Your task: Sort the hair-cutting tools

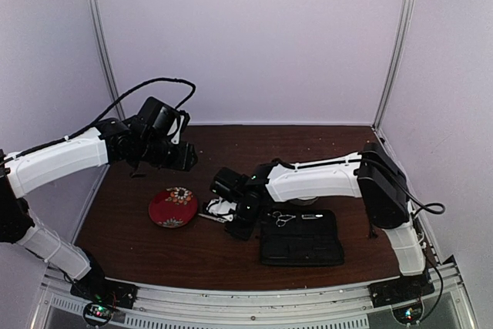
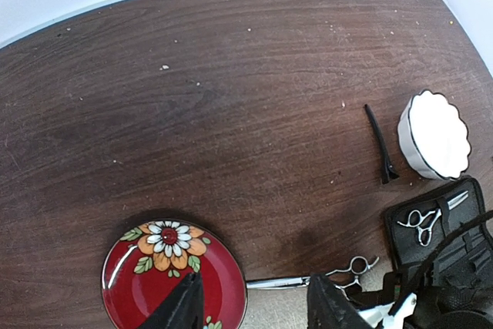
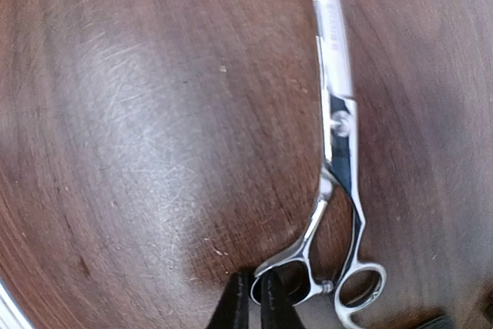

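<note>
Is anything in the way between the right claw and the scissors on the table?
Nothing visible. The right claw is right at the scissors, its fingertips pinching the edge of one finger ring.

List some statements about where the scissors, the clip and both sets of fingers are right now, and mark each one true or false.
1. One pair of scissors lies on the black case. True.
2. The black clip lies on the red plate. False: it lies on the table beside the white bowl, well away from the plate.
3. The left fingers are clamped on a tool. False: they stand open and hold nothing.
4. The right fingers pinch a finger ring of the other scissors, which lie flat on the table. True.
</note>
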`<state>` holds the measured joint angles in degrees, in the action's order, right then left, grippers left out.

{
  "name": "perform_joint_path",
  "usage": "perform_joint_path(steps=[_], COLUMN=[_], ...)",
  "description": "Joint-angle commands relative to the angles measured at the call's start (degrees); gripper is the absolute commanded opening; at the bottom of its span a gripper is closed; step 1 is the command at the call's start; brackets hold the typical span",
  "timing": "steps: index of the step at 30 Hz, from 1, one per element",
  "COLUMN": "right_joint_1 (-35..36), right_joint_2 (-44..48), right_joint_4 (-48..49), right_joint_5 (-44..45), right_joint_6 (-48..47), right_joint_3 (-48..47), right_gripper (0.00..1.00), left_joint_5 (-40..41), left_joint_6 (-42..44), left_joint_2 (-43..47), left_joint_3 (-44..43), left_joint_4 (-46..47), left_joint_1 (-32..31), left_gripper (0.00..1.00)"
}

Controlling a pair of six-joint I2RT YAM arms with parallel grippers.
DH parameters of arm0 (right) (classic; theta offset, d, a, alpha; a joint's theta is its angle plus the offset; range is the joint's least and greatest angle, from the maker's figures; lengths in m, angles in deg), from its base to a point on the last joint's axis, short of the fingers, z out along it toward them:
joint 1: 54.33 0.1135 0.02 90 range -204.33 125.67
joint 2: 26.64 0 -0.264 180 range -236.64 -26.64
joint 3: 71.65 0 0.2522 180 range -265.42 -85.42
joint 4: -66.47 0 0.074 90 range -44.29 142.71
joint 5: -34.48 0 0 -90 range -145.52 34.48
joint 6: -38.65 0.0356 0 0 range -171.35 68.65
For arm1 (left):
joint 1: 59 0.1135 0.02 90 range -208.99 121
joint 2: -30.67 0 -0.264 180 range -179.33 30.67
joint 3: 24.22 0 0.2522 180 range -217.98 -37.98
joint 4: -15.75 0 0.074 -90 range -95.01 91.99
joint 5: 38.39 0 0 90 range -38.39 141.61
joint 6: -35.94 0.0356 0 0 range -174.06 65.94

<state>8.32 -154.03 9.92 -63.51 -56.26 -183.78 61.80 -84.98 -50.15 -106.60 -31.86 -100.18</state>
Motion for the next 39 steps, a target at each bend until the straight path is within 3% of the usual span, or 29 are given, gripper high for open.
perform_joint_path(steps=[1, 8, 15, 23, 27, 31, 39], right_joint_1=[-0.14, -0.28, -1.17, -3.92, -6.25, -9.94, -14.21], right_joint_2=[-1.1, 7.27, 18.06, 33.72, 41.78, 48.92, 55.39], right_joint_4=[0.11, 0.69, 0.05, 0.5, 0.25, -1.31, -5.05], right_joint_5=[7.56, 16.04, 17.79, 20.88, 21.42, 19.55, 17.7], right_joint_6=[-1.61, -5.75, -8.83, -12.51, -13.91, -14.64, -20.34], right_joint_3=[0.51, 2.09, 7.14, 24.61, 35.18, 43.43, 54.06], right_gripper=[0.0, 0.0, 0.0, 0.0, 0.0, 0.0, 0.0], left_joint_5=[-0.42, 1.59, 4.48, -0.43, -6.81, -11.66, -19.05], left_joint_6=[0.45, 1.61, 4.54, 5.86, 5.85, 8.92, 8.98], left_joint_2=[0.17, 0.6, 2.53, -2.03, -5.9, -10.55, -20.69], left_joint_3=[0.67, -0.21, -2.61, -3.07, -2.5, -3.53, -5.93], left_joint_4=[2.93, 1.59, -0.51, -0.42, 1.38, 1.2, 0.97], left_joint_1=[0.36, 0.32, 0.33, 0.32, -0.49, -2.37, -6.5], left_gripper=[0.49, 0.49, 0.49, 0.48, 0.37, 0.02, 0.0])
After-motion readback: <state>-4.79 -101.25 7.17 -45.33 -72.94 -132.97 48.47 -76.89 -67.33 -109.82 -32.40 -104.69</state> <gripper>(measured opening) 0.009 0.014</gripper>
